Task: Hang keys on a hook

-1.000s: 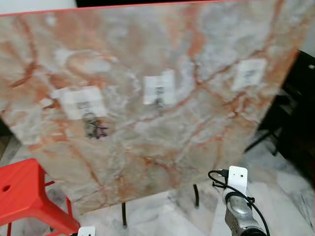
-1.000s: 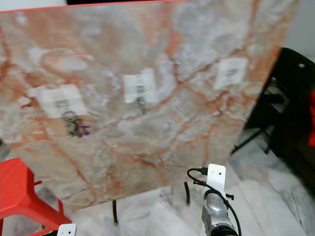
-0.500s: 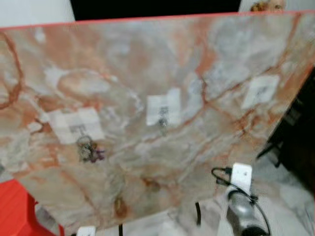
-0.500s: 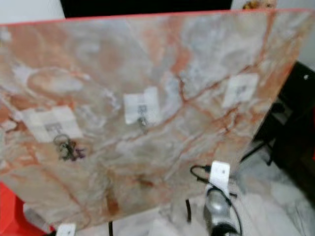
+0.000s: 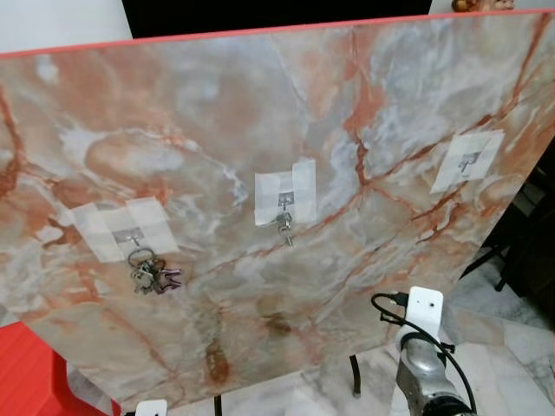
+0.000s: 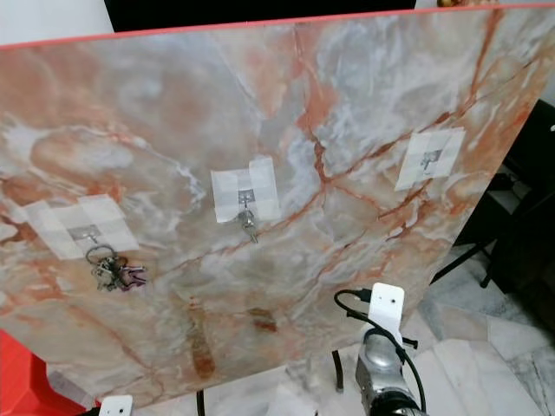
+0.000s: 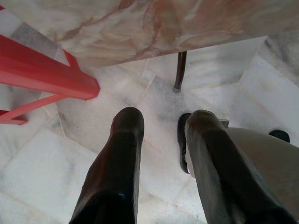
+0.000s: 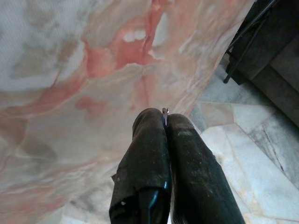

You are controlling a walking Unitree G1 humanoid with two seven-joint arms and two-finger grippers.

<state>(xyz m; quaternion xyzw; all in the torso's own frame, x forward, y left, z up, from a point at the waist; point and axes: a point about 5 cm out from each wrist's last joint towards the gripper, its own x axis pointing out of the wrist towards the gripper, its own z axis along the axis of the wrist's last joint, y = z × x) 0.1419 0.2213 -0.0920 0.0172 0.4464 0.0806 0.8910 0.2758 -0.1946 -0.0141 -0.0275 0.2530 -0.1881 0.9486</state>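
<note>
Fingers of the left gripper (image 7: 161, 121) are hanging spread apart and empty over the pale marble-tiled floor (image 7: 84, 126), near the red plastic stool (image 7: 42, 77). The right gripper (image 8: 164, 116) is pointing at the lower edge of the board with its fingers pressed together. A thin silver metal tip (image 8: 165, 111) is peeking out between them, probably part of a key, though too little is showing to be sure.

Beyond them, the large pink-and-grey marble-patterned board (image 5: 217, 104) is now looking sharp, where half a second ago it was blurring. The whole view has shifted and the stool is sliding toward the corner, so the camera is moving, not the things. I judge the robot is settling in front of the board.

The bunch of silver keys (image 5: 152, 273) is hanging by its ring from the left taped metal hook (image 5: 132, 234), long axis running down the board, blades fanning slightly rightward. A small silver key (image 5: 285, 227) is dangling straight down from the middle taped hook (image 5: 284, 201). The right taped hook (image 5: 468, 160) is standing bare, likely the next target.
</note>
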